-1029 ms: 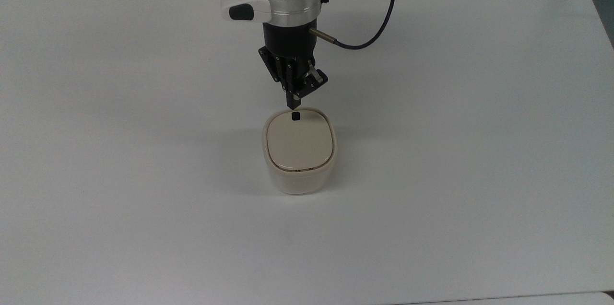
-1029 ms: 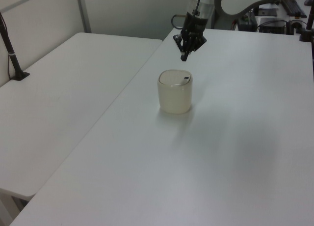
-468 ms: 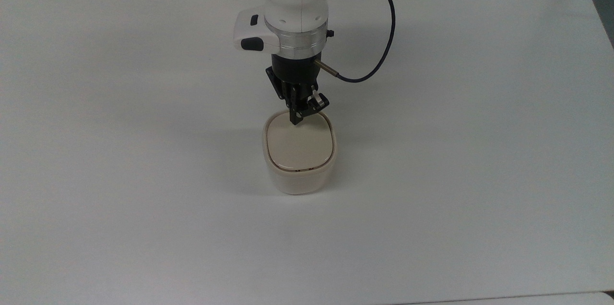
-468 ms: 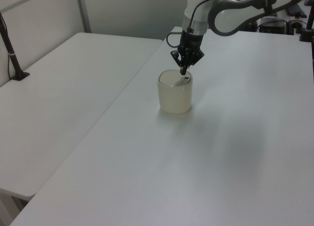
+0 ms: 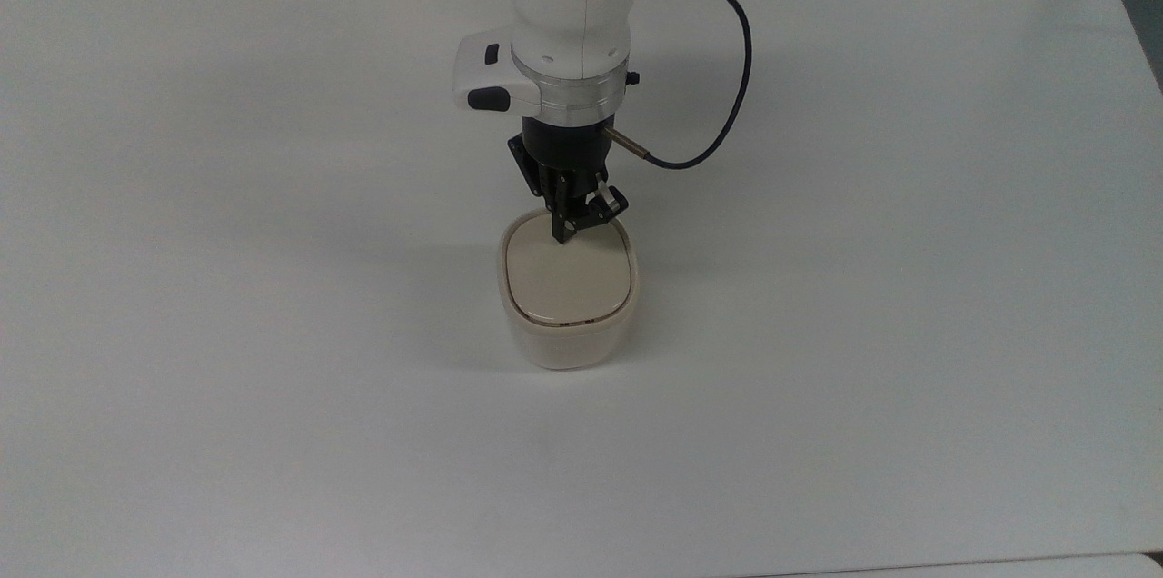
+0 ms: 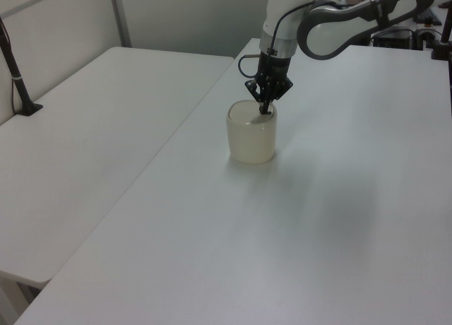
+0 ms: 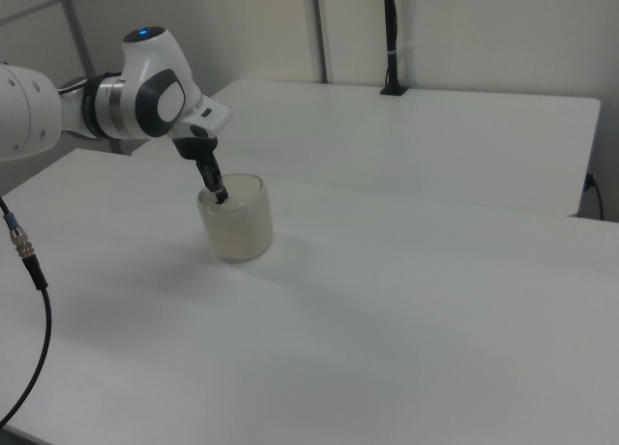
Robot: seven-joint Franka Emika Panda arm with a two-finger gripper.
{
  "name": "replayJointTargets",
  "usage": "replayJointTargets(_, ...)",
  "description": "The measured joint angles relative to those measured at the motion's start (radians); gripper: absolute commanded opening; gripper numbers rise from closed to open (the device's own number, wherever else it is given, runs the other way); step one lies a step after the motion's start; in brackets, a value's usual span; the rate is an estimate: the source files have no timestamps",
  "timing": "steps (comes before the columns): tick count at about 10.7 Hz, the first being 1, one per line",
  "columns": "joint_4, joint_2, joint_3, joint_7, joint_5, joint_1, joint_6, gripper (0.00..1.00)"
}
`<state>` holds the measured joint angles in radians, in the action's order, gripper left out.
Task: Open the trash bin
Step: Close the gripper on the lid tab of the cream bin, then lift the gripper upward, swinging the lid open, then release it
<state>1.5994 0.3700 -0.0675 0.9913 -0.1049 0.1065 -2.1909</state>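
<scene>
**Trash bin under the gripper tip, lid down**

Trash bin [image 5: 567, 292] stands upright on the white table [image 5: 909, 287], roughly midway between the table's side edges in the top view and well away from every corner. Its beige lid [image 5: 568, 278] lies flat and closed inside the cream rim.

The gripper [image 5: 562, 235] comes straight down from above, hung from the white arm [image 5: 569, 5]. Its fingers are pressed together into one narrow black tip with no gap between them and nothing held. That tip sits on the lid at the edge nearest the arm, the top view's upper edge of the lid, covering the spot where it lands. In the left view the gripper [image 6: 265, 110] meets the lid at the right side of the bin's top; in the right view the gripper [image 7: 221, 195] touches the bin [image 7: 235, 220] at the right view's left side of its top.

A dark cable [image 5: 727, 78] loops from the wrist over the table.
</scene>
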Motion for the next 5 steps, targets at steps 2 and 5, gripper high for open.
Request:
replayJointTargets(2, -0.008, -0.005, 0.0, 0.001, 0.0, -0.001, 0.0, 0.0)
replayJointTargets(5, -0.025, -0.074, 0.001, 0.0, 0.0, -0.014, 0.008, 0.0)
